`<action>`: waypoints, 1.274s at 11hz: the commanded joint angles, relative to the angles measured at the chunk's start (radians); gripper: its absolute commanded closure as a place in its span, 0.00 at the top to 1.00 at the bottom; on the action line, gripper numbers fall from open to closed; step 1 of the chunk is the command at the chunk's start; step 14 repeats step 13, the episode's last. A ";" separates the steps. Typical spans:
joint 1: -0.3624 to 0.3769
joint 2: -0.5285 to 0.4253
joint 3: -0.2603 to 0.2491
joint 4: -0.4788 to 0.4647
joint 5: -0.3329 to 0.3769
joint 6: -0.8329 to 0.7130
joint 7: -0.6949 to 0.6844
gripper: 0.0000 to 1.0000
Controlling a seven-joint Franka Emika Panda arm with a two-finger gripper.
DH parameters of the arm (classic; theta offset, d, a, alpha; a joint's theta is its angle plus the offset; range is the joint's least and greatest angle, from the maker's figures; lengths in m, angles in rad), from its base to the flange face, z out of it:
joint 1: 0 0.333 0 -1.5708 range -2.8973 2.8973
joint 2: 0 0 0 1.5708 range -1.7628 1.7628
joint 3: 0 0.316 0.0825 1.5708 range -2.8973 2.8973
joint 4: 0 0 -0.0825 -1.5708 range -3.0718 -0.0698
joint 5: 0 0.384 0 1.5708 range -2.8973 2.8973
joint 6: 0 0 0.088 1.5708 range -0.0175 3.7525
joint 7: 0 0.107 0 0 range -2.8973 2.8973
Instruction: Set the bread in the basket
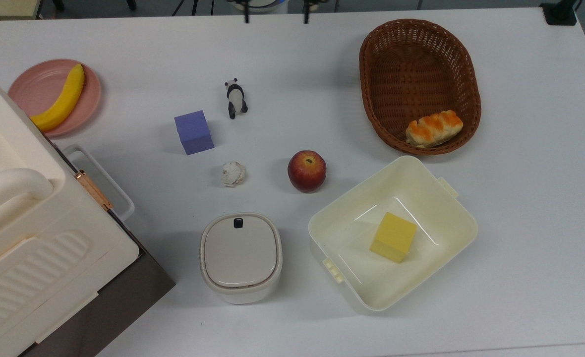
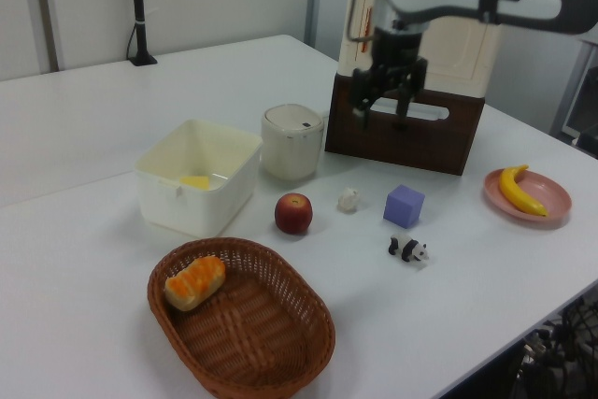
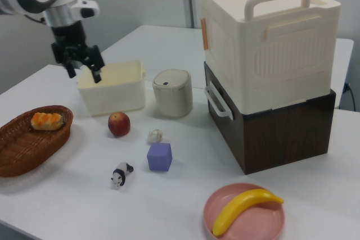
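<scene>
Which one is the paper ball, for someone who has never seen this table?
In the top view, find the big cream tub holding a yellow block, then the red apple to the top view's left of it. The paper ball sits one step further left, below the purple cube. It is the only crumpled white lump, smaller than the apple and the cube.
</scene>
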 commanded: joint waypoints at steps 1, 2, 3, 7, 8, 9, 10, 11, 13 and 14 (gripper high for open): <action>-0.028 -0.010 -0.077 0.055 0.071 -0.071 -0.086 1.00; -0.053 -0.007 -0.074 0.055 0.077 -0.069 -0.086 1.00; -0.076 0.006 -0.063 0.062 0.080 -0.069 -0.086 1.00; -0.123 0.045 -0.035 0.101 0.091 -0.072 -0.084 1.00; -0.123 0.042 -0.035 0.101 0.091 -0.074 -0.084 1.00; -0.123 0.043 -0.035 0.101 0.093 -0.072 -0.084 1.00; -0.122 0.042 -0.035 0.101 0.091 -0.074 -0.084 1.00; -0.122 0.042 -0.035 0.101 0.091 -0.074 -0.086 1.00; -0.122 0.040 -0.035 0.101 0.091 -0.074 -0.086 1.00; -0.122 0.040 -0.035 0.101 0.091 -0.074 -0.086 1.00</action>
